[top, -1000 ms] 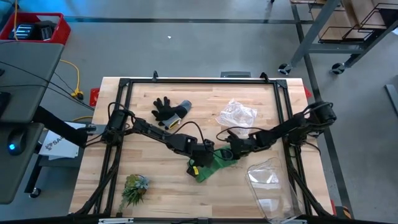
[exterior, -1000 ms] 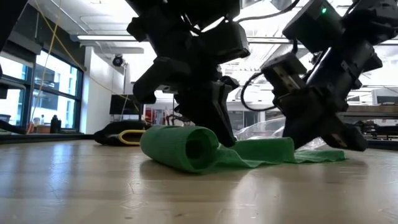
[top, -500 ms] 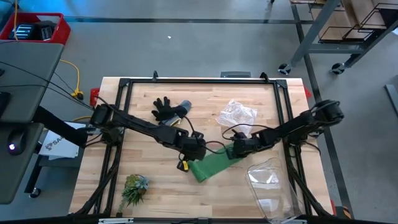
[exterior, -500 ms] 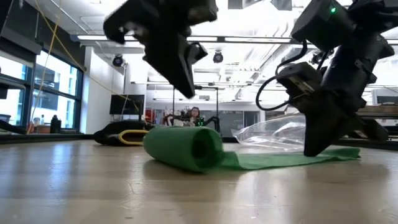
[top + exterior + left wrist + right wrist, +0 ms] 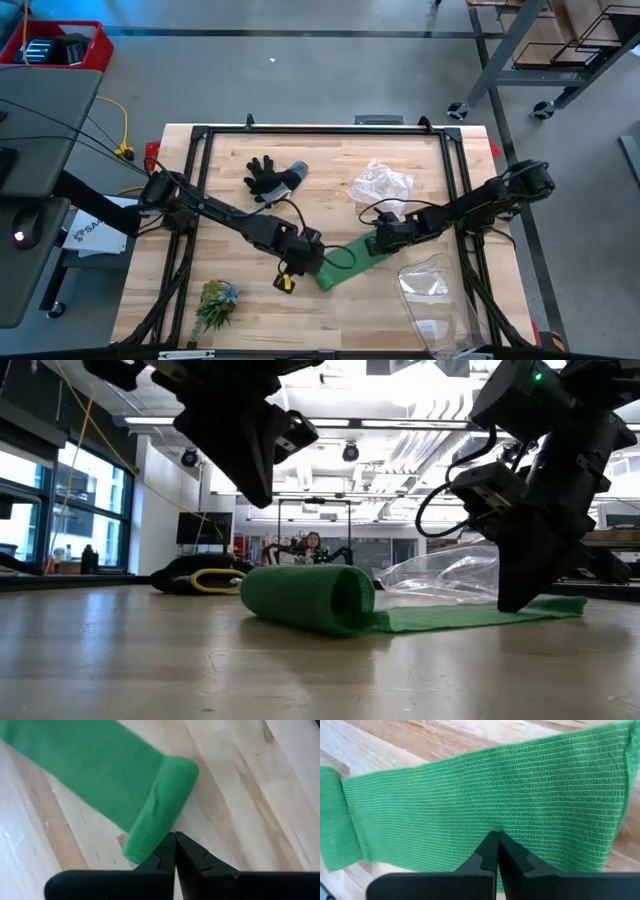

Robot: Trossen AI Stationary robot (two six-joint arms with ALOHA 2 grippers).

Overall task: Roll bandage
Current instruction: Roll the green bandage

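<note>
Pale wooden boards make up the table (image 5: 240, 300), framed by a dark metal rail, with grey floor all around it. Near the middle of the table lies the bandage (image 5: 345, 264), a green fabric strip partly rolled up: the rolled end (image 5: 308, 596) sits on the wood toward the left arm, and the flat tail (image 5: 470, 616) runs away from it toward the right arm.

From above, the left gripper (image 5: 300, 262) is just beside the rolled end. Its own camera shows its fingers pressed together with nothing between them, the tips (image 5: 174, 842) close to the roll's end (image 5: 159, 809). At table height it hangs above the roll, apart from it.

The right gripper (image 5: 376, 240) is down on the far end of the flat tail. Its fingers are also pressed together, tips (image 5: 495, 841) against the green weave (image 5: 485, 790), pinning rather than pinching it.

Farther back on the table are a black-and-grey glove (image 5: 270, 177) and a crumpled clear plastic bag (image 5: 382, 183). Another clear plastic piece (image 5: 432, 290) lies at the front right, and a spiky green plant tuft (image 5: 215, 303) at the front left.
</note>
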